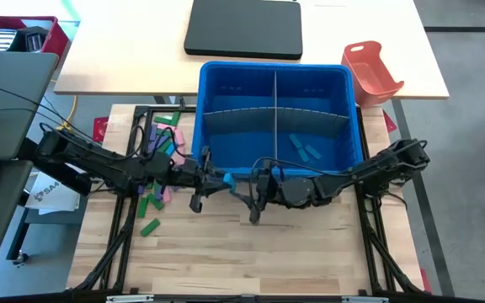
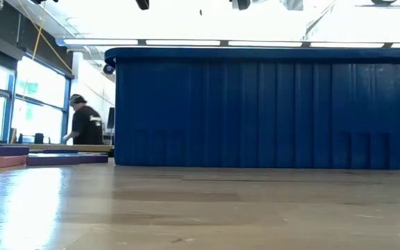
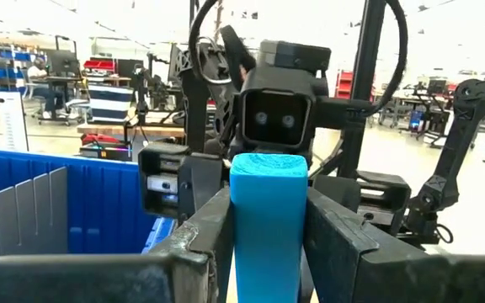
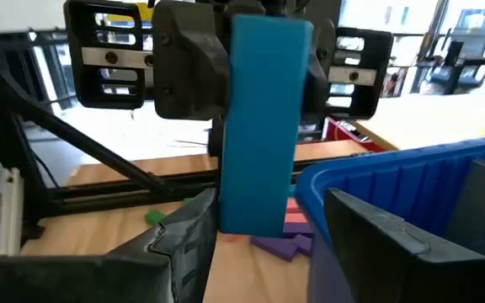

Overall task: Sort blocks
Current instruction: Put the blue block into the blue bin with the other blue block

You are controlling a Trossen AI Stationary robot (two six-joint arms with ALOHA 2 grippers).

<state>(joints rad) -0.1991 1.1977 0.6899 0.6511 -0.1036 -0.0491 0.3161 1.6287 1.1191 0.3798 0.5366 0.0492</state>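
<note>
High view: a blue block [image 1: 229,179] is gripped by the left end effector [image 1: 217,179] near the table's middle; the right end effector [image 1: 258,187] is held open beside it.

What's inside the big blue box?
The blue bin has a grey divider splitting it into sections. Three blue blocks lie in the front right section. The other sections look bare from above. The near wall hides a strip of the floor behind it.

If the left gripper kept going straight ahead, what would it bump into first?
Probably the right gripper. The left gripper, shut on a blue block, points straight at it, just in front of the blue bin. The exact gap between them is unclear.
</note>
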